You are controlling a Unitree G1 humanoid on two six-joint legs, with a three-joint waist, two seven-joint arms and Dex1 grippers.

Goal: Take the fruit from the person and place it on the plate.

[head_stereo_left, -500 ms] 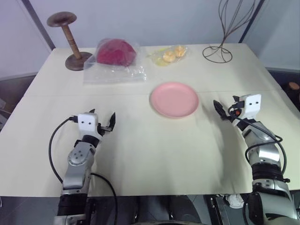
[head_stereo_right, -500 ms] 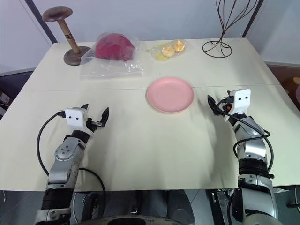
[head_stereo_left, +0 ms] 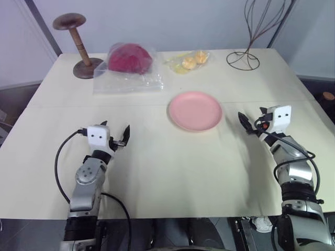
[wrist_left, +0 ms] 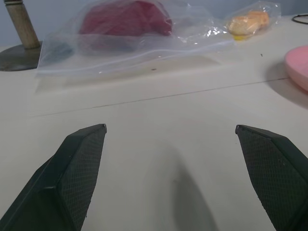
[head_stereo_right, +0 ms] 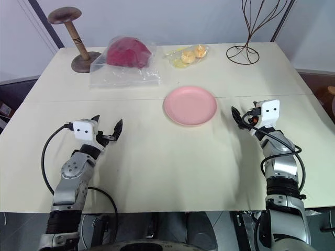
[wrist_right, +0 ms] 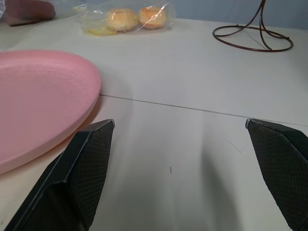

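Note:
The salmon-pink plate (head_stereo_left: 194, 111) lies flat and bare in the middle of the cream table. My left gripper (head_stereo_left: 115, 127) hovers low over the table to the plate's near left, open, with nothing between its black fingers (wrist_left: 82, 159). My right gripper (head_stereo_left: 250, 116) stands just right of the plate, open wide and holding nothing; the plate's rim (wrist_right: 72, 96) lies beside one of its fingers. The fruit and the person are out of view.
Along the far side stand a wooden stand (head_stereo_left: 78, 42), a clear bag with a dark red lump (head_stereo_left: 129, 58), wrapped pale orange pieces (head_stereo_left: 191, 61) and a wire stand (head_stereo_left: 242, 58). Bare tabletop (head_stereo_left: 167, 167) stretches between my arms.

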